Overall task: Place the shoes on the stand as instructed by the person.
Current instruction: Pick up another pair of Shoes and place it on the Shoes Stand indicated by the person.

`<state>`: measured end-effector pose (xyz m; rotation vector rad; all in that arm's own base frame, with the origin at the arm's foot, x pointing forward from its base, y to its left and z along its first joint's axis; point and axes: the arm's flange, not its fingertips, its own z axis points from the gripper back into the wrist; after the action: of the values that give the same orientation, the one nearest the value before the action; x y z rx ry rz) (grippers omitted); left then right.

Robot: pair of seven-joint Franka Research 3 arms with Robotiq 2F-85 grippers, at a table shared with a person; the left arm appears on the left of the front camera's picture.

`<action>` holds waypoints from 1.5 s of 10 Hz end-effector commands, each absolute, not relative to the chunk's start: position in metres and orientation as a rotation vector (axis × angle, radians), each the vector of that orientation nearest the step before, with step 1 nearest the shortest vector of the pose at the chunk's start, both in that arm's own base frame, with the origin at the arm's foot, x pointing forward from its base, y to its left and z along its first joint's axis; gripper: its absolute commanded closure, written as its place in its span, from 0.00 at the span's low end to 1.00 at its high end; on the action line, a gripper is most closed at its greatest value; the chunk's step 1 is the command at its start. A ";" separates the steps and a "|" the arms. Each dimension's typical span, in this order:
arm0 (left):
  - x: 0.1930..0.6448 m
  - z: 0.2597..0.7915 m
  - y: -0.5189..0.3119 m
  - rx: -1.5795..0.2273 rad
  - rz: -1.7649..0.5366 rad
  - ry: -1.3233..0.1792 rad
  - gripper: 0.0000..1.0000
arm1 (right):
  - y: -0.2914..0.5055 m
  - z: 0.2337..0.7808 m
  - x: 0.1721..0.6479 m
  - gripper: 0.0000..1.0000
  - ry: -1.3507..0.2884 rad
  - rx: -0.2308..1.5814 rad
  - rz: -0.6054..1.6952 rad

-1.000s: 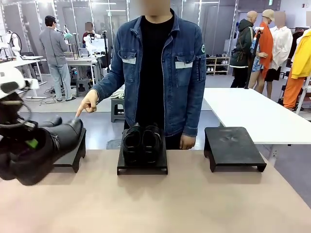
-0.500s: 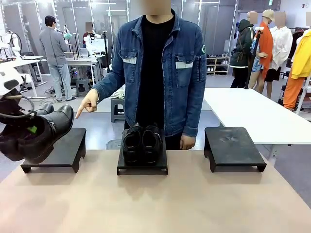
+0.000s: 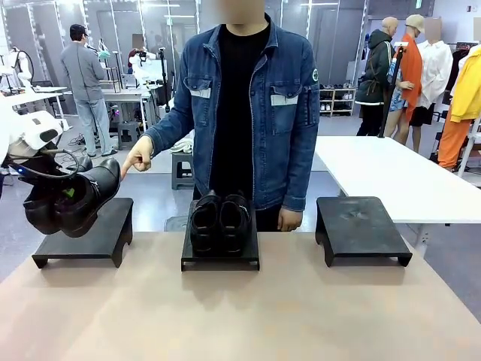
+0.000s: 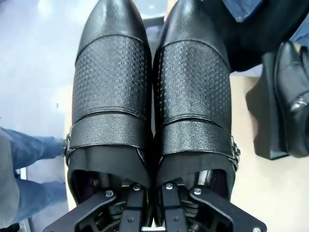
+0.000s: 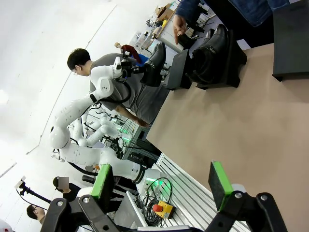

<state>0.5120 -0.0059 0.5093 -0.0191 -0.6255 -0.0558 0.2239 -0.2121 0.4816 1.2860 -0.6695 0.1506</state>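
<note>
Shoes in hand: a black pair (image 3: 71, 199), pinched together at the heels by my left gripper (image 4: 149, 193), toes tilted up, hanging over the left stand (image 3: 83, 239).
Change: a second ago the pair hung higher and nearer my side; it has come down and moved in over that stand.
Meaning: lowering and release look next.
Person's hand (image 3: 137, 160): points down at the same stand.
Middle stand (image 3: 220, 259): carries the other pair (image 3: 219, 219).
Right stand (image 3: 361, 226): bare.
Right gripper (image 5: 161, 186): jaws wide, holding nothing.
</note>
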 end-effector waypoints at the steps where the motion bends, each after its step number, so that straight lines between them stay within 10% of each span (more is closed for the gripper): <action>1: 0.534 0.504 0.010 -0.032 -0.015 -0.694 1.00 | -0.214 0.482 0.222 0.00 -0.684 1.285 0.169; 15: 0.571 0.423 0.016 -0.009 0.009 -0.676 1.00 | -0.214 0.482 0.222 0.00 -0.684 1.285 0.169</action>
<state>0.5620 0.0093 0.4184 -0.0044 -0.6298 -0.0030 0.2239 -0.2121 0.4816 1.2859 -0.6695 0.1507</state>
